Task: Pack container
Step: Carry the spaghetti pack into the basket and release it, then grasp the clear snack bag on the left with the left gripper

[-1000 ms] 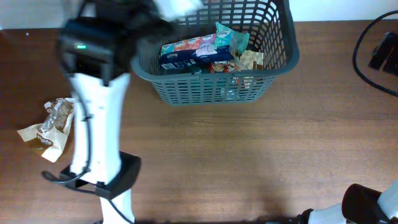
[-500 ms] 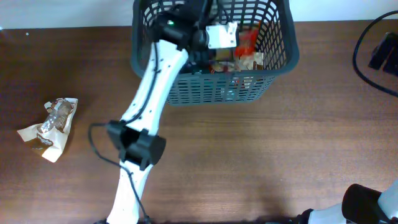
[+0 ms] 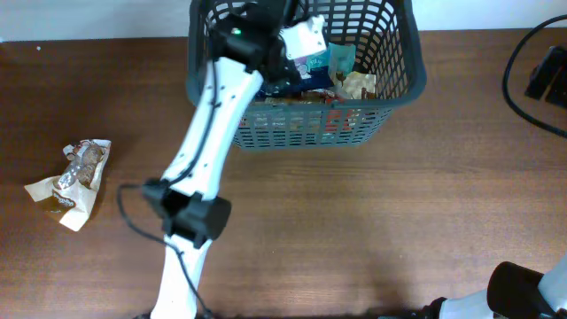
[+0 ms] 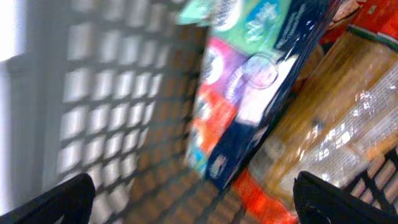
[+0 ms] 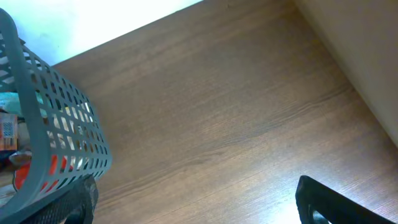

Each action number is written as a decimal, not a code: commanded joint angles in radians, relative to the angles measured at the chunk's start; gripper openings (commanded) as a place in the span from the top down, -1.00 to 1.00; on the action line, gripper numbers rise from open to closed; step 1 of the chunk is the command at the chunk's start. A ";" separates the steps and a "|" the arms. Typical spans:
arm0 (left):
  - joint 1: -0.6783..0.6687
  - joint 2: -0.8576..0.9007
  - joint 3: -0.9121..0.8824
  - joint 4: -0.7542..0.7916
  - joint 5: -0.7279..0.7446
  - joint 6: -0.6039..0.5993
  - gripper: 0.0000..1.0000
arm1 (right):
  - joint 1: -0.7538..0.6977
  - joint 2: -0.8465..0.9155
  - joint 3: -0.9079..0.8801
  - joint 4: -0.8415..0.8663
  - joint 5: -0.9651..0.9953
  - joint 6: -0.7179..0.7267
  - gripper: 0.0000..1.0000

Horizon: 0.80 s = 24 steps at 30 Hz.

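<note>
**Current state.** The left pincer [image 4: 199, 205] is inside the container [image 3: 301, 131]. Its jaws are spread wide and nothing is between them. Directly ahead of it lies a dark blue box [image 4: 249, 93] with coloured panels, resting on other wrapped snacks. The container's lattice wall [image 4: 106, 112] stands just to its left.

The right pincer [image 5: 205, 202] is also spread wide and empty. It hangs over the bare table [image 5: 236, 124], with the container's corner [image 5: 68, 118] to its left.

**Step in hand.** Judged from the empty jaws above the contents, this is the deposit step, with the item already let go.

**Next move.** One loose packet [image 3: 75, 177] lies on the table outside the container, well apart from the left pincer, to its left and back toward the arm's base.

1. Raise the left pincer straight up until the fingers clear the rim.
2. Swing it over to the packet.
3. Descend with the jaws wide, since the wrapper is crumpled and irregular.
</note>
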 commanded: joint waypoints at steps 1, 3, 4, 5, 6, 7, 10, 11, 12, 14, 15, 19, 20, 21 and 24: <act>0.074 -0.220 -0.008 -0.008 -0.043 -0.060 -0.92 | -0.003 0.002 0.000 0.002 -0.002 0.008 -0.99; 0.126 -0.307 -0.062 -0.005 -0.037 -0.067 -0.92 | -0.003 0.002 0.000 0.002 -0.002 0.008 -0.98; 0.180 -0.387 -0.133 0.002 -0.020 -0.069 -0.92 | -0.003 0.002 0.000 0.002 -0.002 0.008 -0.98; 0.209 -0.423 -0.171 0.006 -0.011 -0.069 -0.92 | -0.003 0.002 0.000 0.002 -0.002 0.008 -0.98; 0.267 -0.488 -0.249 0.016 -0.006 -0.069 -0.93 | -0.003 0.002 0.000 0.002 -0.002 0.008 -0.98; 0.333 -0.546 -0.335 0.019 -0.006 -0.074 -0.92 | -0.003 0.002 0.000 0.002 -0.002 0.008 -0.98; 0.482 -0.618 -0.506 0.016 0.018 -0.180 -0.91 | -0.003 0.002 -0.001 0.002 -0.002 0.008 -0.98; 0.534 -0.624 -0.564 0.011 0.028 -0.225 -0.91 | -0.003 0.002 0.000 0.002 -0.002 0.008 -0.98; 0.577 -0.624 -0.612 0.002 0.028 -0.266 -0.91 | -0.003 0.002 0.000 0.002 -0.002 0.008 -0.99; 0.651 -0.617 -0.715 -0.005 0.028 -0.336 -0.91 | -0.003 0.002 0.000 0.002 -0.002 0.008 -0.98; 0.717 -0.609 -0.834 0.009 0.029 -0.370 -0.91 | -0.003 0.002 0.000 0.002 -0.002 0.008 -0.98; 0.808 -0.598 -1.072 0.140 0.013 -0.369 -0.85 | -0.003 0.002 0.000 0.002 -0.002 0.008 -0.98; 0.823 -0.597 -1.115 0.183 -0.017 -0.369 -0.83 | -0.003 0.002 0.000 0.002 -0.002 0.008 -0.98; 0.841 -0.597 -1.164 0.238 -0.072 -0.369 -0.80 | -0.003 0.002 0.000 0.003 -0.002 0.008 -0.98; 0.883 -0.581 -1.226 0.331 -0.121 -0.369 -0.78 | -0.003 0.002 -0.001 0.002 -0.002 0.008 -0.98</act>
